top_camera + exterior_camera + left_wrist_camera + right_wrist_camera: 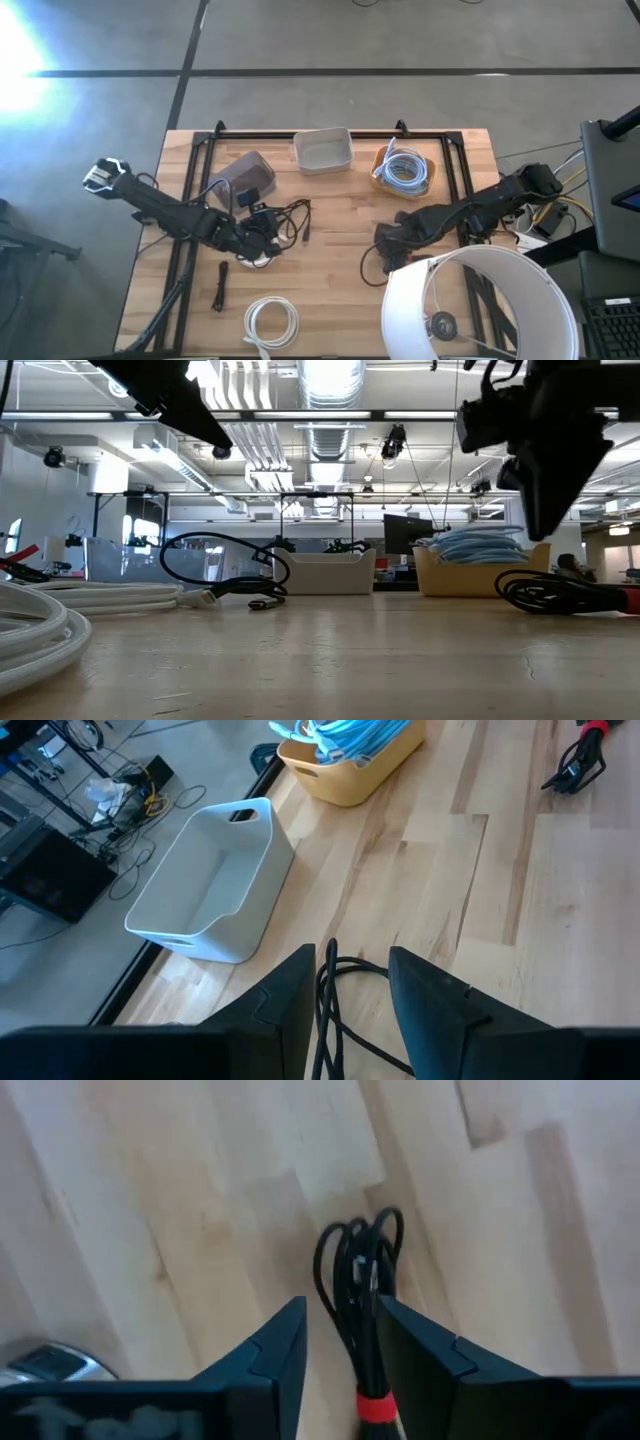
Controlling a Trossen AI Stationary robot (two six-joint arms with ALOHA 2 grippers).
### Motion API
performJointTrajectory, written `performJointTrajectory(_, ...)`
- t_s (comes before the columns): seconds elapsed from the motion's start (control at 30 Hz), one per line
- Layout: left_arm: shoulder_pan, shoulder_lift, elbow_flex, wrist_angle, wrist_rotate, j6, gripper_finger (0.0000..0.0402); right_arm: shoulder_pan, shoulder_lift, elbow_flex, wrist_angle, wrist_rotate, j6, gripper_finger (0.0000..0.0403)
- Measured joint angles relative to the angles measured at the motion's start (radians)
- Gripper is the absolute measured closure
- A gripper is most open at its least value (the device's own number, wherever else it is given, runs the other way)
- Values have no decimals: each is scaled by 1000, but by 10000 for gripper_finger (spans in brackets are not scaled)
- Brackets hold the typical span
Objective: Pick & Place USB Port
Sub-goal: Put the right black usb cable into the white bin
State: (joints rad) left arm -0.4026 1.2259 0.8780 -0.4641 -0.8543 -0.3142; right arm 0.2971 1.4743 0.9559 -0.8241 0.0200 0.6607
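One hand (338,1355) astride black cable bundle (357,1280), lying lengthwise between fingers

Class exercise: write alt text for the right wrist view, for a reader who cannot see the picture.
The right gripper hangs close over a light wooden table, its two dark fingers open either side of a coiled black cable bundle bound by a red tie. A small metallic object shows at the picture's edge; what it is cannot be told.
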Motion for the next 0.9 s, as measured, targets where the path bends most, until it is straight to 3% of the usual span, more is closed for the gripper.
performJointTrajectory(0.2, 0, 0, 0, 0, 0, 0, 268, 39, 23, -57, 16, 3, 62, 263)
performJointTrajectory(0.4, 0, 0, 0, -1, 0, 0, 268, 53, 47, -106, 161, 6, 85, 245)
performJointTrajectory(0.63, 0, 0, 0, 0, 0, 0, 268, 55, 81, -156, 164, 15, 81, 237)
performJointTrajectory(0.77, 0, 0, 0, 0, 0, 0, 268, 57, 100, -169, 166, 20, 47, 253)
performJointTrajectory(0.9, 0, 0, 0, 0, 0, 0, 268, 57, 116, -170, 175, 29, 20, 294)
